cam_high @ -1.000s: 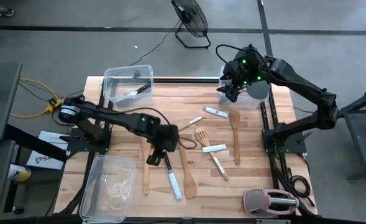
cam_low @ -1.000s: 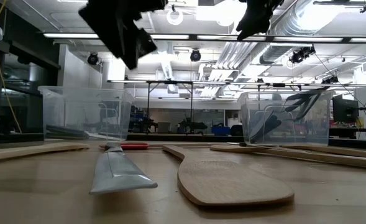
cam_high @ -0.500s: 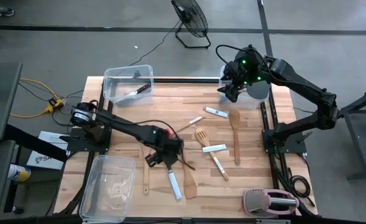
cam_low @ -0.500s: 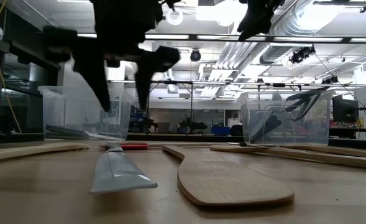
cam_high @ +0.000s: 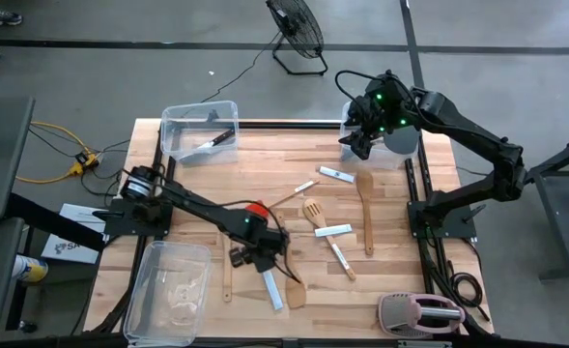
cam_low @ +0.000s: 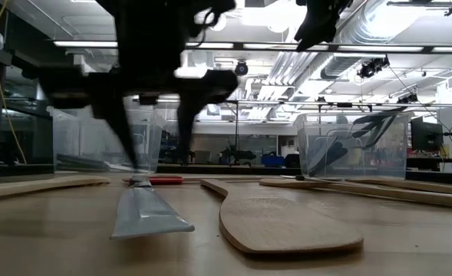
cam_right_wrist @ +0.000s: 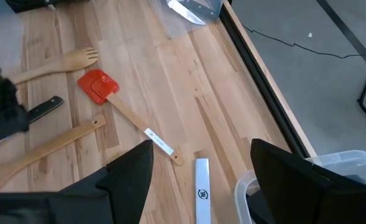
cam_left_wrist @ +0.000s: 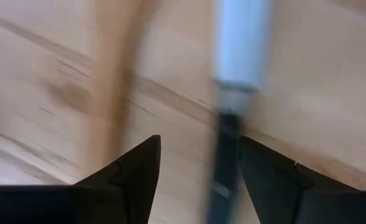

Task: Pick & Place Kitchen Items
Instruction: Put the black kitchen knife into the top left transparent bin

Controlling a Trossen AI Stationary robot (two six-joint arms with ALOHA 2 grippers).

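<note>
The left gripper (cam_high: 256,258) hangs low over the wooden table (cam_high: 197,188), its fingers (cam_left_wrist: 139,171) spread apart on either side of the black handle of a white-bladed knife (cam_high: 270,286), gripping nothing. The knife's blade points away from it toward the table's front edge, and a wooden spatula (cam_high: 292,280) lies just beside the blade. A small red spatula (cam_right_wrist: 99,85) rests close behind the gripper. At the far corner, the right gripper (cam_high: 358,138) hovers open and empty above a clear bin (cam_high: 396,145) of utensils.
</note>
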